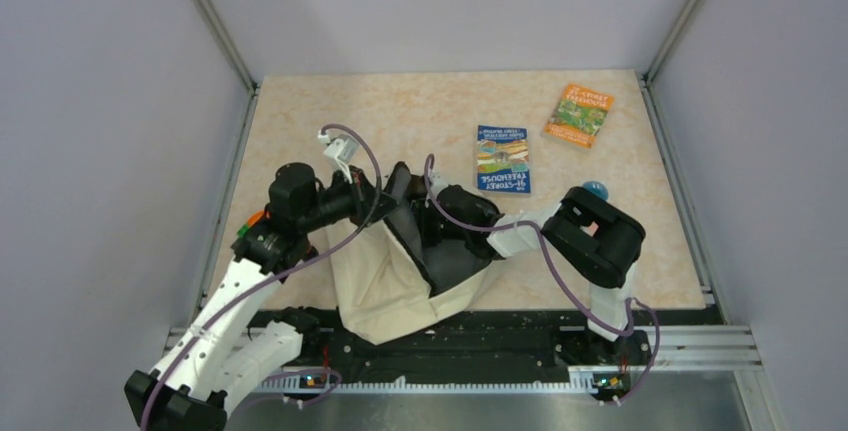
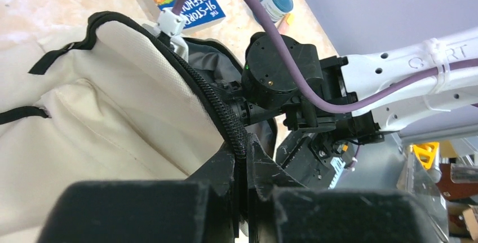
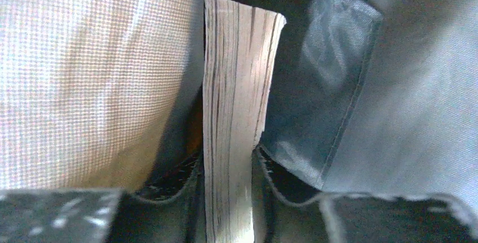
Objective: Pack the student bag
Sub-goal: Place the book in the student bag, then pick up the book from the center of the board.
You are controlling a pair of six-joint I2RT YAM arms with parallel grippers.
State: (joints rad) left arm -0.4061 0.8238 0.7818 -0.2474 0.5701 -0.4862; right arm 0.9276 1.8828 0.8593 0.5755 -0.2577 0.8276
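Pinching the zipper rim of the student bag (image 1: 385,286) with left hand (image 2: 243,155), gripping a book (image 3: 234,85) inside it with right hand (image 3: 228,167).

Student bag (image 1: 385,286) at near edge of table (image 1: 400,111); first book (image 1: 503,159) behind it, second book (image 1: 579,115) farther back-right; third book (image 3: 234,113) inside bag.

The right gripper (image 3: 230,198) is hidden inside the bag (image 1: 385,281) in the top view. Of the book (image 3: 237,85) between its jaws only the page edges are seen; its lower end is cut off by the bottom edge. A blue-capped thing (image 1: 594,190) near the right edge of the table (image 1: 300,121) is half covered by the right arm (image 1: 600,241).
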